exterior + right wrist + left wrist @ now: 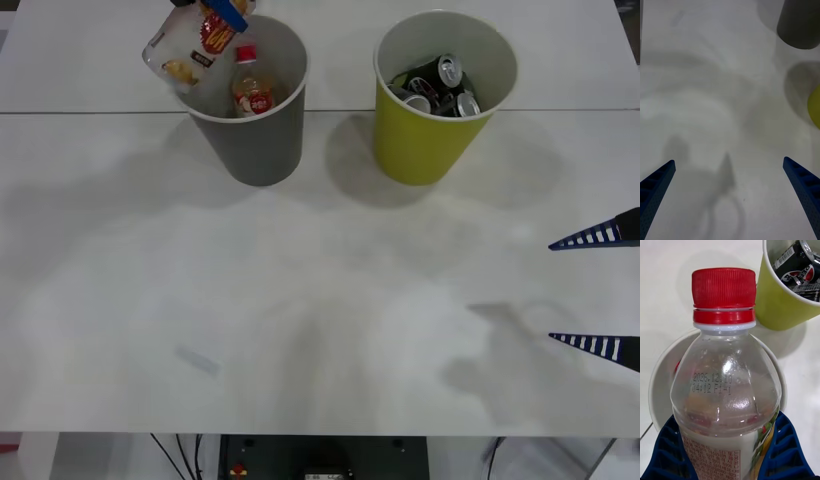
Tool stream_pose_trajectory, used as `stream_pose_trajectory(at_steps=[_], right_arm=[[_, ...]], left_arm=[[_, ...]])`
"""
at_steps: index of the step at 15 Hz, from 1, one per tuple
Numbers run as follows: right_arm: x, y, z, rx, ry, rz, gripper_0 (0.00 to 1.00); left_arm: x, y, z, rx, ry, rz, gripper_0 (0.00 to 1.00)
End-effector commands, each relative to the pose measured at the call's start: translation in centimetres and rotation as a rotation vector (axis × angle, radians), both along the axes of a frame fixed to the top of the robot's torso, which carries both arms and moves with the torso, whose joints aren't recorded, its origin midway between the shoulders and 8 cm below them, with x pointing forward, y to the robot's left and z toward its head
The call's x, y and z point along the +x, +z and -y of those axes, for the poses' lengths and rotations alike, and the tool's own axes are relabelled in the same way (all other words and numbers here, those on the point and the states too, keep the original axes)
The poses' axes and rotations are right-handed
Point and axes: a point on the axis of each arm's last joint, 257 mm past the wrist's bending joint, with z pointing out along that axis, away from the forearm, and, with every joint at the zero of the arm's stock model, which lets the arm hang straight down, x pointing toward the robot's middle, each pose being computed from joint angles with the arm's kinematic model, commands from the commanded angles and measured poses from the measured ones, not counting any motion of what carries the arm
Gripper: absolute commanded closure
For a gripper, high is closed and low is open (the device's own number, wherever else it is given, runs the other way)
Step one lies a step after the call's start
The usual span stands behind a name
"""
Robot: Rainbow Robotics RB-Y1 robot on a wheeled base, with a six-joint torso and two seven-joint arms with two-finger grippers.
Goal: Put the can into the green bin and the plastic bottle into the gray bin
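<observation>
Left wrist view: the plastic bottle (724, 390) is clamped in the left hand (726, 453) above the gray bin (658, 390), beside the green bin (778, 303) holding cans (801, 268). Over the bench (300, 300), the right hand (597, 290) hangs wide open and empty.

Left gripper (724, 461) clamped, apparently raised; right gripper (598, 292) agape.

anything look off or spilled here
Nothing stands out. The left gripper holds the clear red-capped plastic bottle tilted over the gray round bin; black cans lie inside the yellow-green round bin.
</observation>
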Motion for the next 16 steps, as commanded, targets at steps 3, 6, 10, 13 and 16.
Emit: stream_pose_trajectory(at_steps=[3, 6, 10, 13, 16], right_arm=[[0.0, 0.0, 0.0, 0.0, 0.0, 0.0, 0.0], [0.0, 0.0, 0.0, 0.0, 0.0, 0.0, 0.0], [0.0, 0.0, 0.0, 0.0, 0.0, 0.0, 0.0], [0.0, 0.0, 0.0, 0.0, 0.0, 0.0, 0.0], [0.0, 0.0, 0.0, 0.0, 0.0, 0.0, 0.0]], left_arm=[[1.4, -0.1, 1.6, -0.037, 0.026, 0.033, 1.0], [1.4, -0.2, 2.0, -0.045, 0.03, 0.029, 0.97], [1.3, -0.1, 2.4, -0.055, 0.021, 0.026, 0.0], [0.6, 0.1, 1.8, -0.065, 0.006, 0.003, 0.0], [-1.3, 0.0, -1.3, -0.129, -0.022, -0.042, 0.0]])
